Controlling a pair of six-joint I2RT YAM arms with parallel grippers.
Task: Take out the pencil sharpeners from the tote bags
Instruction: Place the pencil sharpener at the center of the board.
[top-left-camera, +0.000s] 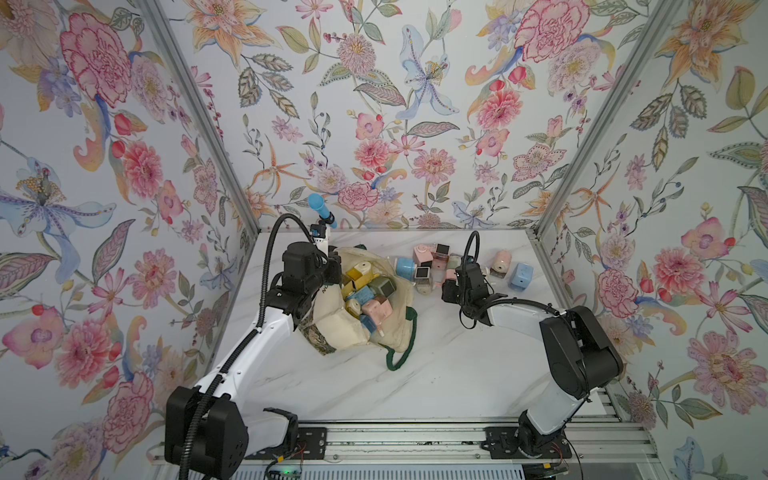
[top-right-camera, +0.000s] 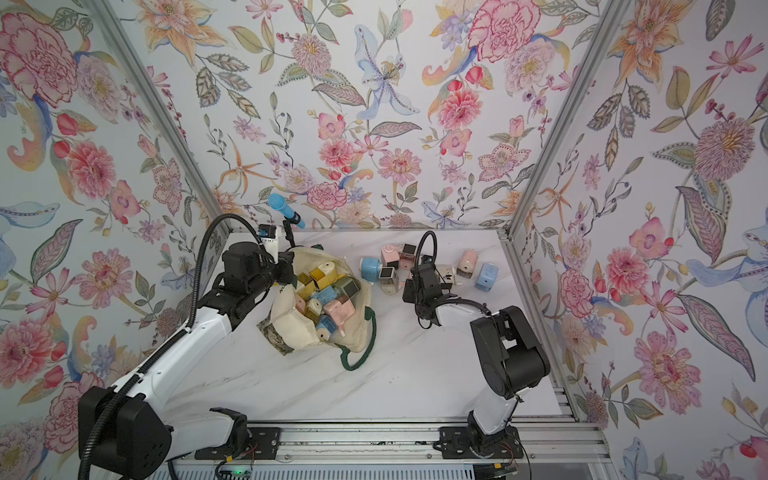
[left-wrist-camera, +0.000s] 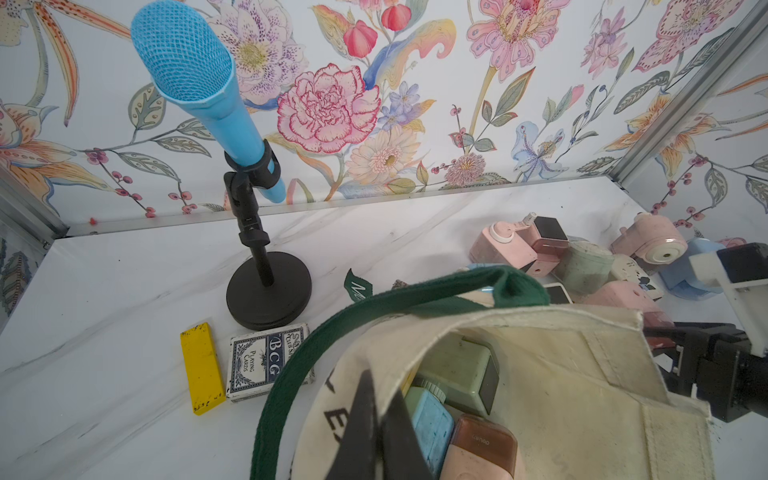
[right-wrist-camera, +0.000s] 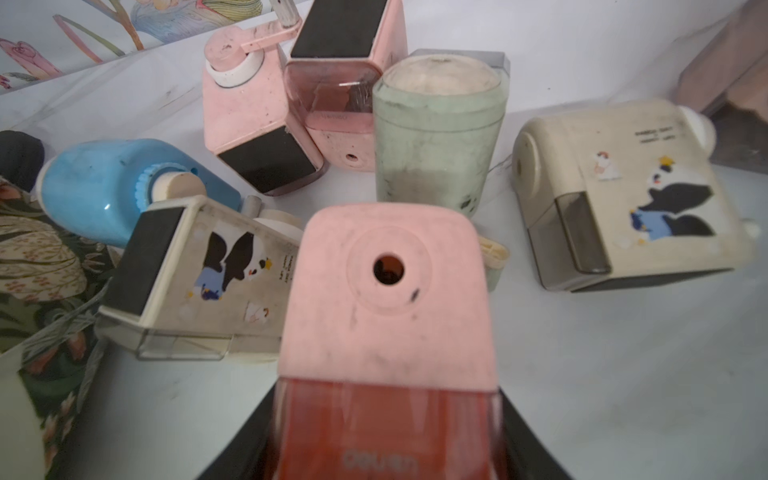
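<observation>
On the white marble surface (top-left-camera: 436, 374), left of the middle: cream canvas tote bag (top-left-camera: 338, 332), slumped, mouth open upward, dark green strap handle (top-left-camera: 402, 349) trailing at the near side. Inside the bag, a heap of pencil sharpeners (top-left-camera: 368, 299) in yellow, sage green, blue and pink, packed against each other.

At the far-left rim of the bag: left gripper (top-left-camera: 337, 275), pressed together on the cloth. Seen in the left wrist view as two dark fingers (left-wrist-camera: 363, 419) meeting at their tips, one on the lettered outside of the canvas, the other on the inside, with the wall of the bag pinched between.

To the right of the bag, toward the far edge: loose sharpeners (top-left-camera: 424, 266) lying on the surface in a close group, among them a blue sharpener (right-wrist-camera: 104, 187), two pink ones, a sage green sharpener (right-wrist-camera: 436, 137) and two cream ones with panda stickers. Farther right, a light blue sharpener (top-left-camera: 520, 276) just beside a round pink one.

At the near side of this group: right gripper (top-left-camera: 451, 286), about half spread, clamped on the two sides of a pink sharpener (right-wrist-camera: 386, 291) with reddish clear drawer, pencil hole turned toward the wrist camera. Resting on the surface or hanging just over it: cannot tell.

Behind the bag, near the back wall: blue microphone (left-wrist-camera: 187, 62) on a black stand, with yellow bar (left-wrist-camera: 201, 368) and deck of playing cards (left-wrist-camera: 266, 361) just beside each other.
</observation>
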